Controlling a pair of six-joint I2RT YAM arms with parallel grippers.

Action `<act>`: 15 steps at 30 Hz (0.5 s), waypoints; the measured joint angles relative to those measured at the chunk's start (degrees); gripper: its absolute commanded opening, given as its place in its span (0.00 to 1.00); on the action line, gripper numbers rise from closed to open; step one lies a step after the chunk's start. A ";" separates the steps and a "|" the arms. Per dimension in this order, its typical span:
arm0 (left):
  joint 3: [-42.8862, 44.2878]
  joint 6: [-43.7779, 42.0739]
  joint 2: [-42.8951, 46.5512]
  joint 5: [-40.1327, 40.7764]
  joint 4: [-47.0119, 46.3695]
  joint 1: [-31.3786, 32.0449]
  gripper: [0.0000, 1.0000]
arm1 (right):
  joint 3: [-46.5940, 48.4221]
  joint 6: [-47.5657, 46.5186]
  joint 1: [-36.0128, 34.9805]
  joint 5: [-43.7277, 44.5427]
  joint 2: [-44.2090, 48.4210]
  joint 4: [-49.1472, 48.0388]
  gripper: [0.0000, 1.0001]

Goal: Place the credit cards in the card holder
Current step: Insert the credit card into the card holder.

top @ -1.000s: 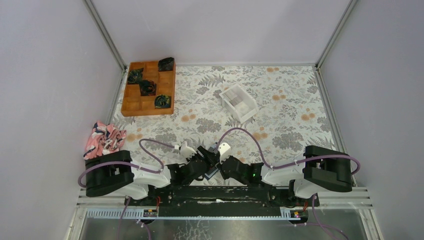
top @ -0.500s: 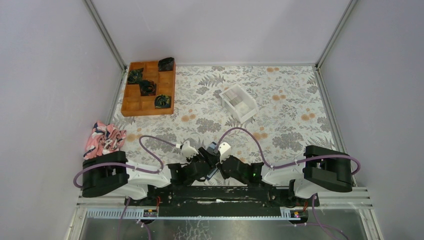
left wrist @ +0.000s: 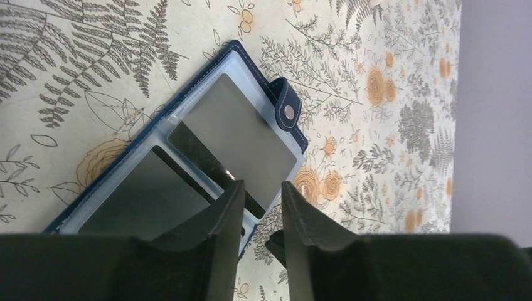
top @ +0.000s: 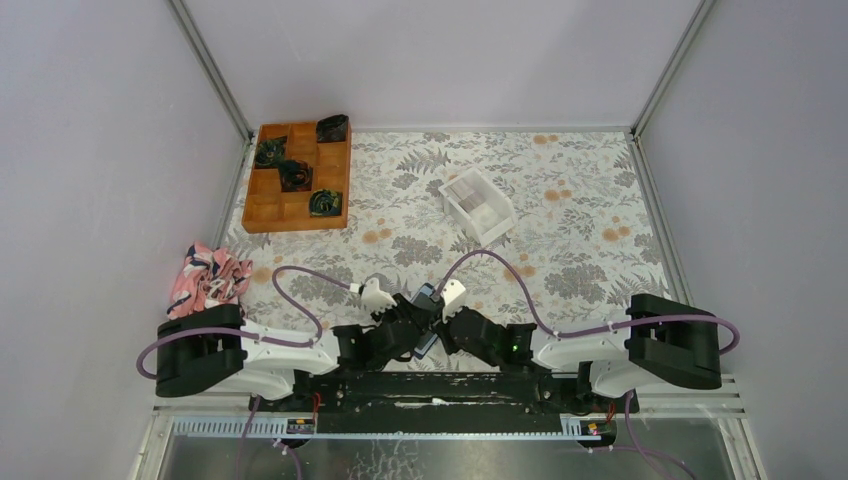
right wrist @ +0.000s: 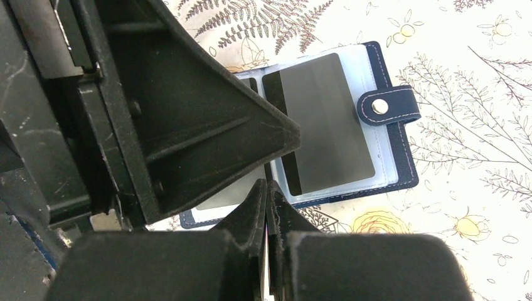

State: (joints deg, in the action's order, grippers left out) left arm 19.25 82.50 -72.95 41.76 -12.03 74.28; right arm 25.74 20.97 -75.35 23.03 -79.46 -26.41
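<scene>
Since the earlier frame both arms have swung outward at the elbow and my left fingers have narrowed. Top view: left gripper point(top: 412, 322) and right gripper point(top: 445, 322) meet at the near edge of the table point(top: 560, 200), hiding the card holder point(left wrist: 164, 125); open room lies ahead. Left wrist view: holder lies open and flat, a credit card point(left wrist: 241, 135) in each visible pocket; my fingers stand partly spread above its near edge, holding nothing. Right wrist view: fingers pressed together beside the holder; a thin pale sliver shows between them, identity unclear.

The right end effector point(right wrist: 268, 200), jaws pressed together, hovers over the open card holder point(right wrist: 386, 147) on the floral counter point(right wrist: 477, 75); a grey card point(right wrist: 332, 119) fills one pocket.
</scene>
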 measured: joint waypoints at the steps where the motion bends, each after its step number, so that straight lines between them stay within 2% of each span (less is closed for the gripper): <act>1: 0.15 -0.02 0.00 0.09 0.31 0.00 0.27 | 0.00 0.00 0.00 0.07 0.11 0.20 0.00; 4: 0.74 -0.28 0.09 0.28 2.10 0.00 0.16 | 0.00 -0.17 0.02 0.50 0.44 0.72 0.00; 7: 0.87 -0.42 0.79 0.61 4.20 0.00 0.00 | 0.00 -0.35 0.28 1.01 1.16 1.73 0.01; 15: 3.08 -2.62 0.87 0.74 9.31 0.00 0.00 | 0.92 -0.63 4.22 3.10 4.31 5.01 0.01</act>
State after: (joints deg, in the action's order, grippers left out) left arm 22.33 79.88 -72.07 42.50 -2.72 74.28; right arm 26.65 20.34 -71.13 26.13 -75.16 -21.41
